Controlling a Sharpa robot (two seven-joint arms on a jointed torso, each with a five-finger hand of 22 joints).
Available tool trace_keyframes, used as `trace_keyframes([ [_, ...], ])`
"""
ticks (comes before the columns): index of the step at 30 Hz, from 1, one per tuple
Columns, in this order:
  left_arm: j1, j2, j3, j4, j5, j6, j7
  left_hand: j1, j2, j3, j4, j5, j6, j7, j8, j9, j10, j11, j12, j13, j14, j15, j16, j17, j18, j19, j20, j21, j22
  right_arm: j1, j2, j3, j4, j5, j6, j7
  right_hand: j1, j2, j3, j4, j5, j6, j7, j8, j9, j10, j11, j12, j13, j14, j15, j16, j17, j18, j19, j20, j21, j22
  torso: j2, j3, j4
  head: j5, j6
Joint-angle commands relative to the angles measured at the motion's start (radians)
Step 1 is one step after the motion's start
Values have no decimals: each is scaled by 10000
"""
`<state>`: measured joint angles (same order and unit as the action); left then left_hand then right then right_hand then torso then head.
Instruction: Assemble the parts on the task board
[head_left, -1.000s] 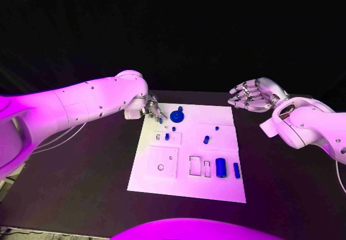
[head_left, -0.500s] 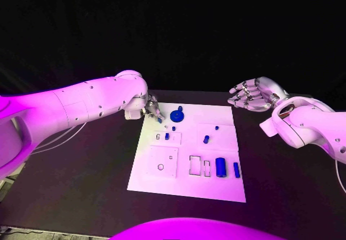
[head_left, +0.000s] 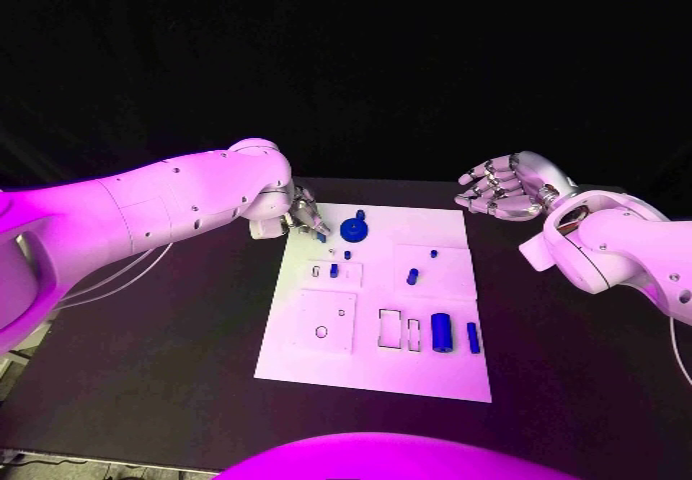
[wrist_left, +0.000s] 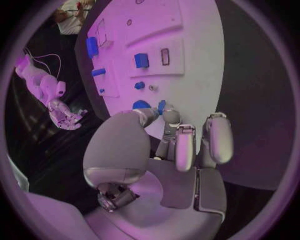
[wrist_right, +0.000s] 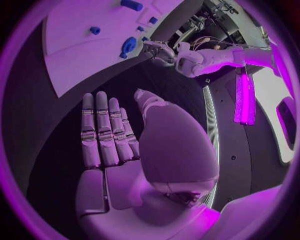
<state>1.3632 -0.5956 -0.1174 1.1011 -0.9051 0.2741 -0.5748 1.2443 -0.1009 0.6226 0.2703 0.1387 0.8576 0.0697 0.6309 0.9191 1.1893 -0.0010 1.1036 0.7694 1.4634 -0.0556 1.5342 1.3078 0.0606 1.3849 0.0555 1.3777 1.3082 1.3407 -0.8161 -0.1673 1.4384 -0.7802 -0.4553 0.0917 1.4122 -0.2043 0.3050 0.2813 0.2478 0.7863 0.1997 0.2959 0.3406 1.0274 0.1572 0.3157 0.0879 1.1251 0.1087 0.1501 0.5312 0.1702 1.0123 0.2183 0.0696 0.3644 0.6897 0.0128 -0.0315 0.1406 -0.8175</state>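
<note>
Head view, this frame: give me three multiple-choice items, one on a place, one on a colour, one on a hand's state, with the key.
1. Where is the left hand?
A. at the task board's far left corner
B. at its near right corner
C. off the table
2. What colour are the parts, such as the round part by that hand?
A. yellow
B. blue
C. green
3. How is the right hand?
A. gripping a part
B. pressing on the board
C. holding nothing, fingers apart

Key: 1 A, its fingers sit at the far left corner of the task board. 2 B, the parts show blue against the board. 3 C, it hangs off the board's right side with nothing in it.
</note>
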Motion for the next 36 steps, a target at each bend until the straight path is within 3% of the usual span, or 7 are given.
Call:
trace_keyframes([
  [1, -2, -106, 5, 183, 383, -74, 117, -153, -47, 1370, -1270, -30, -77, -25, 109, 128, 20, -38, 40, 25, 891, -51, 37, 2124, 63, 2, -36, 60, 127, -4, 7, 3, -3, -19, 149, 54, 1, 15, -67, -18, 31, 38, 276, -65, -15, 34, 13, -48, -14, -56, -3, -51, -12, 115, -70, 22, -48, -14, -7, 1, -1, 17, -12],
  [5, -1, -361, 11, 590, 251, -271, 244, -303, -170, 1828, -1575, -16, -74, -26, 172, 210, 73, -44, 62, 57, 899, -57, 50, 2144, 60, 11, -42, 70, 148, -4, -6, 3, -7, -20, 145, 51, 1, 15, -67, -18, 31, 38, 276, -65, -15, 34, 13, -48, -14, -56, -3, -51, -12, 115, -70, 22, -48, -14, -10, -2, 6, 15, -32],
  [9, 0, -671, 14, 1157, -469, -605, 549, -495, -487, 2467, -2047, 52, 82, -55, 215, 251, 287, -85, 142, 177, 977, -94, 184, 2349, 22, 139, -74, 199, 316, -6, -22, 3, -9, -22, 134, 47, 23, 14, -62, -31, 43, 37, 276, -68, -19, 38, 13, -61, -30, -54, -3, -61, -22, 118, -75, 25, -44, -34, -20, 1, 20, 32, -50],
  [12, -6, -955, 12, 1625, -885, -812, 677, -558, -587, 2666, -2160, 57, 159, -70, 205, 243, 370, -104, 152, 206, 981, -110, 188, 2357, -1, 213, -88, 272, 411, -7, -35, 3, -4, -24, 128, 50, 23, 14, -62, -31, 43, 37, 276, -68, -19, 38, 13, -61, -30, -54, -3, -61, -22, 118, -75, 25, -44, -34, -17, 2, 5, 46, -66],
  [25, -228, -1976, 10, 2976, -1894, -1356, 809, -622, -675, 2851, -2250, 77, 255, -89, 193, 231, 484, -124, 185, 269, 986, -126, 195, 2369, -29, 297, -105, 357, 521, -39, -76, -1, -32, -20, 121, 76, 32, 15, -58, -37, 51, 35, 276, -71, -21, 39, 13, -66, -36, -55, -3, -66, -26, 118, -77, 26, -43, -40, -14, -15, 15, 126, -112],
  [36, -542, -2312, 7, 3601, -2476, -1611, 802, -675, -720, 2953, -2271, 84, 321, -105, 190, 226, 576, -139, 227, 336, 989, -136, 198, 2374, -56, 377, -114, 437, 625, -117, -57, -3, -63, -3, 140, 88, 36, 18, -56, -37, 64, 32, 279, -75, -24, 41, 15, -75, -47, -55, -1, -73, -33, 119, -80, 29, -42, -53, -5, -11, 4, 265, -226],
])
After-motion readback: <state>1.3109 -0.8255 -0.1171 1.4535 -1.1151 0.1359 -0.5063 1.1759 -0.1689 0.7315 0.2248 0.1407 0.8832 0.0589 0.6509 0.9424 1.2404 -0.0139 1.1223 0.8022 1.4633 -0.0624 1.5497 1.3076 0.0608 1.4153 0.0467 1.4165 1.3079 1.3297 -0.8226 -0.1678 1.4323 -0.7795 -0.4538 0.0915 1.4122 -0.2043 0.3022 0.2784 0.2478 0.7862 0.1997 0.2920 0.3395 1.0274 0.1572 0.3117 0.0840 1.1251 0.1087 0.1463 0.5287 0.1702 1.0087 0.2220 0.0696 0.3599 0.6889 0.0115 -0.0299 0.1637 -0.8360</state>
